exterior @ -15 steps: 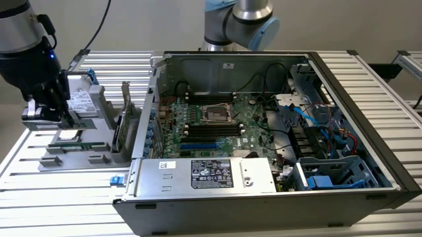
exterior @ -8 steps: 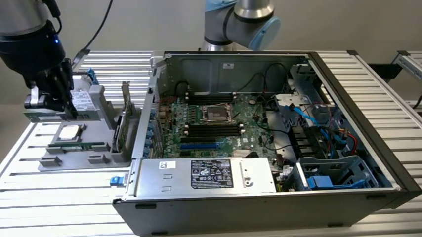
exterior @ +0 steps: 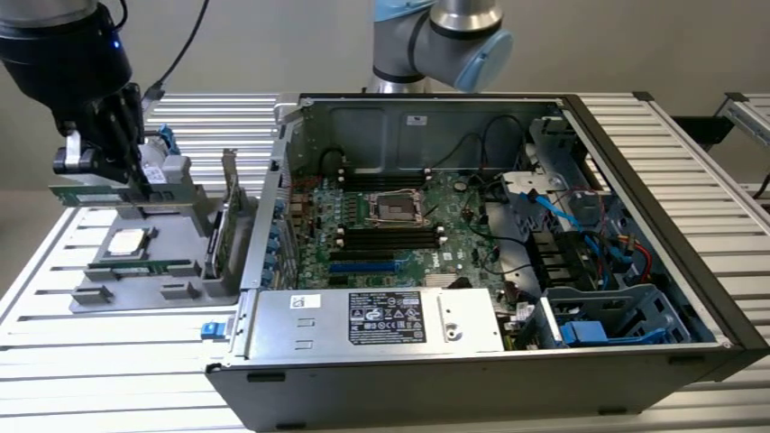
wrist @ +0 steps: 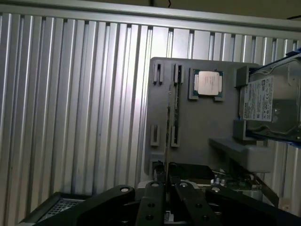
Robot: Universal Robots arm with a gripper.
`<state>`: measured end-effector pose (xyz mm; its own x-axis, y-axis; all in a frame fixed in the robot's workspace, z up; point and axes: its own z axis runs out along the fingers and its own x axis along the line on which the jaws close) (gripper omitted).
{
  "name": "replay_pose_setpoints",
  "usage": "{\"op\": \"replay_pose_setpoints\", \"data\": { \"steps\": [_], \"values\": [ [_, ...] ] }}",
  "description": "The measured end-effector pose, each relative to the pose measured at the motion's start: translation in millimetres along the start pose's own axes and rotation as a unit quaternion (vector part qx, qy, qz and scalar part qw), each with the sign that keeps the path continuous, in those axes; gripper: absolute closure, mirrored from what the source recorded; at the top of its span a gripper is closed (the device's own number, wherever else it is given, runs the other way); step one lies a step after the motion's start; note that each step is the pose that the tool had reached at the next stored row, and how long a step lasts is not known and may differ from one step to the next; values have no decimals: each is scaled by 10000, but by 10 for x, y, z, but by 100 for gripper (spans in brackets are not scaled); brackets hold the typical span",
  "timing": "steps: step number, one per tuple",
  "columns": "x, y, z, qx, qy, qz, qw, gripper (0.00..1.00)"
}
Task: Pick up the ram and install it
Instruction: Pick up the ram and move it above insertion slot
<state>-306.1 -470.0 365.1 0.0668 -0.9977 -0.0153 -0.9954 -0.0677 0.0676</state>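
Observation:
The ram (exterior: 82, 192), a thin green stick, hangs level above the grey parts fixture (exterior: 180, 236) at the exterior view's left. My gripper (exterior: 118, 180) is shut on it from above. In the wrist view the ram (wrist: 168, 127) shows edge-on as a thin line running out from between my black fingers (wrist: 151, 202), with the fixture (wrist: 202, 122) below it. The open computer case (exterior: 626, 135) lies to the exterior view's right, its motherboard (exterior: 463, 230) facing up with dark memory slots (exterior: 385, 237) beside the processor socket (exterior: 398, 207).
On the fixture lie a square silver processor (exterior: 130, 242), an upright expansion card (exterior: 224, 225) and a hard drive (wrist: 270, 101). The power supply (exterior: 385, 317) fills the case's near side. Cables and drive bays (exterior: 601, 262) crowd its right end. Ribbed aluminium table (exterior: 72, 361) surrounds everything.

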Motion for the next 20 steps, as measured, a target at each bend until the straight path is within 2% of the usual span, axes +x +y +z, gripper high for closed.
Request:
{"op": "replay_pose_setpoints", "data": {
  "steps": [11, 20],
  "values": [
    [-17, -293, -214, -18, -1, 0, 10000, 87],
    [-24, -544, -360, -45, -3, 1, 10000, 87]
  ]
}}
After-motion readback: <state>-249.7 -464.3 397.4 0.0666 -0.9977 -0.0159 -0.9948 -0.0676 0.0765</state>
